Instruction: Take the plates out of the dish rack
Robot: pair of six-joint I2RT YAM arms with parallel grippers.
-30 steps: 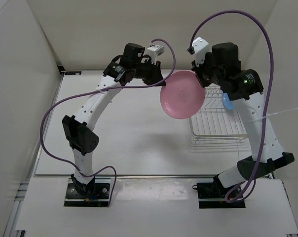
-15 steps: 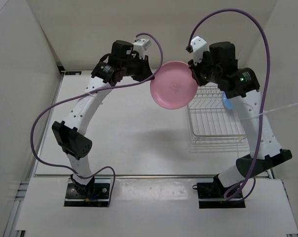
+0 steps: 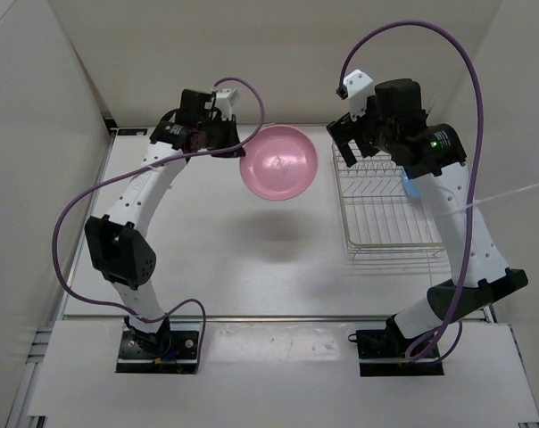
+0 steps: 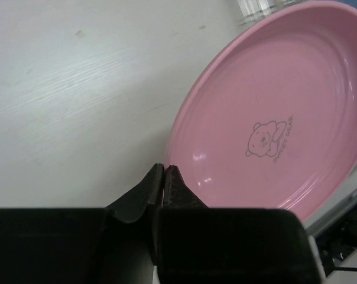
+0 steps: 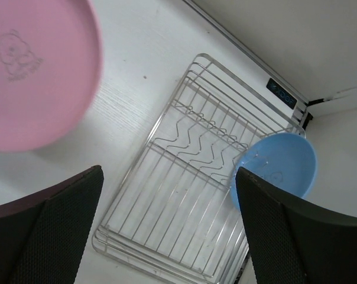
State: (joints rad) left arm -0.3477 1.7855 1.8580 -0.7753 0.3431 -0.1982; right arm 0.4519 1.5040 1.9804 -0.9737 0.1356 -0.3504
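The pink plate point(image 3: 278, 163) hangs tilted above the table, left of the dish rack point(image 3: 385, 234). My left gripper point(image 3: 236, 147) is shut on its rim; in the left wrist view the fingers point(image 4: 165, 168) pinch the edge of the pink plate point(image 4: 273, 118). My right gripper point(image 3: 345, 143) stands open and empty above the rack's left side, apart from the plate. In the right wrist view its gripper point(image 5: 166, 177) frames the silver wire dish rack point(image 5: 184, 207), with the light blue plate point(image 5: 279, 165) upright at the rack's far right and the pink plate point(image 5: 31, 71) at the top left.
White enclosure walls close in the table on the left, back and right. Purple cables point(image 3: 69, 232) loop from both arms. The table's back edge runs just behind the rack point(image 5: 237, 44).
My right gripper has opened and let go of the pink plate. The left arm has carried the plate leftward, away from the rack.
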